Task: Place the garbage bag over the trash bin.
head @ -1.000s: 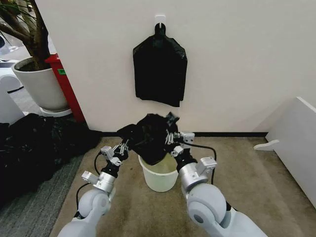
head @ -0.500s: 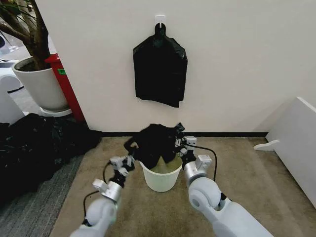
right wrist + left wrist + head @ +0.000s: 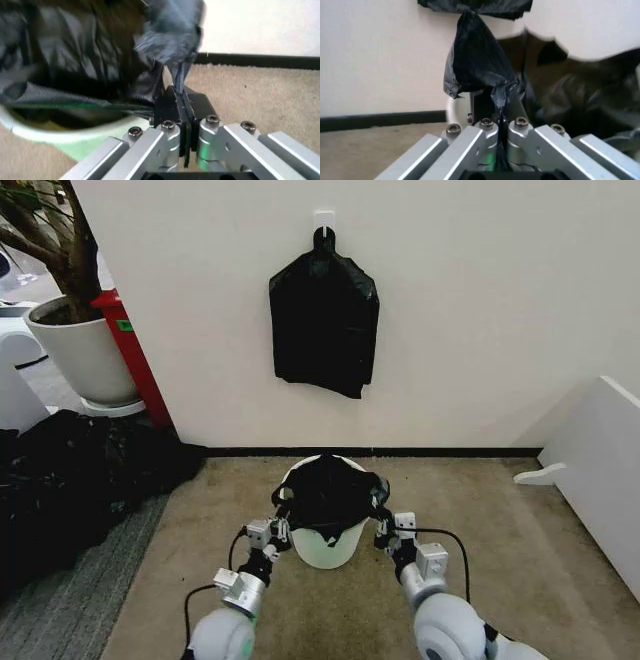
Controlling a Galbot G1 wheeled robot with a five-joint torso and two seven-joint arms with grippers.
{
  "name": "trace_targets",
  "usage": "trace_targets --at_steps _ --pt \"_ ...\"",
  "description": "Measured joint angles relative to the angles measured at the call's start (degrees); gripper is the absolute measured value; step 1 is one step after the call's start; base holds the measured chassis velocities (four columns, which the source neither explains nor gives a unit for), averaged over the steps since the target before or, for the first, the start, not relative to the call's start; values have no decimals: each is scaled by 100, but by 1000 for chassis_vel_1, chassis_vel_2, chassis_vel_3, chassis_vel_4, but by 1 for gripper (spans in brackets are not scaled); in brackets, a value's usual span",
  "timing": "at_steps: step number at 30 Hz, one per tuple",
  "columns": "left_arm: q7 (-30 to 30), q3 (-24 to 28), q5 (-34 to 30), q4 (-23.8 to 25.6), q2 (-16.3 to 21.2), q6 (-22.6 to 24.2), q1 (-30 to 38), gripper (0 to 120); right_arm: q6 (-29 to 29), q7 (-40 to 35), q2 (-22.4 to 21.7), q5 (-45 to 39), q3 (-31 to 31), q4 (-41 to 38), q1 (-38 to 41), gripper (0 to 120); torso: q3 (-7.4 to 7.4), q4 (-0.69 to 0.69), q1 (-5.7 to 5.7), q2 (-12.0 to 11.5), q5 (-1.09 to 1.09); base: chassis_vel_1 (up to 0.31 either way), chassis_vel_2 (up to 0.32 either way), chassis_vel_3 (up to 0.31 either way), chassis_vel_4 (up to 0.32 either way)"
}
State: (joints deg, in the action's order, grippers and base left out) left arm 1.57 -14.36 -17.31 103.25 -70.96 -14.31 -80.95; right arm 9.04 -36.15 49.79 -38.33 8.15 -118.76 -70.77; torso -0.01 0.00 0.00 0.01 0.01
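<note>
Garbage bag (image 3: 327, 495) spread across the mouth of the trash bin (image 3: 322, 547), stretched side to side between two grippers. Left gripper (image 3: 277, 529) low at the bin's left flank, right gripper (image 3: 386, 527) at its right flank, roughly level with each other and equally close, so neither arm nearer. Stretch axis running left to right across the rim; bag sitting between the hands and slightly beyond them, toward the wall.

Left wrist view: fingers pressed together on a twisted tail of the bag (image 3: 479, 71), film pulled up into a taut peak, cream rim (image 3: 454, 108) just behind. Right wrist view: same story, black pads clamped flat on a thin pinch of the bag (image 3: 170, 48), bin wall (image 3: 60, 135) just beside and below.

Bag thin, glossy, crinkly, sagging into the opening in soft folds. Bin smooth cream plastic, round, slightly tapered, rolled rim peeking out at the back. Probably turns on carrying both edges down outside the rim; far edge looks not yet hooked.

Flat bundle of black bags (image 3: 323, 320) hanging from a wall hook, short-pile carpet (image 3: 520, 540) underneath.
</note>
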Motion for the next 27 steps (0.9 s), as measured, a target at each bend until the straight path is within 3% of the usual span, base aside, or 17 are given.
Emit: trace_targets --at_steps 4,13,22,27 --pt "-110 -79 430 10 120 176 -57 0 105 -2 -28 77 94 138 -3 0 0 0 0 0 1 0 0 0 0" --pt "-105 33 382 -595 -84 215 133 0 153 62 -37 353 226 518 44 0 1 0 0 0 -1 0 0 0 0" --pt "-91 184 396 -585 -14 285 155 0 344 -35 -423 490 208 -57 -313 0 1 -1 0 0 -1 0 0 0 0" --pt "-88 177 440 -685 6 289 175 0 373 -39 -420 562 202 -25 -340 0 0 0 0 0 -1 0 0 0 0"
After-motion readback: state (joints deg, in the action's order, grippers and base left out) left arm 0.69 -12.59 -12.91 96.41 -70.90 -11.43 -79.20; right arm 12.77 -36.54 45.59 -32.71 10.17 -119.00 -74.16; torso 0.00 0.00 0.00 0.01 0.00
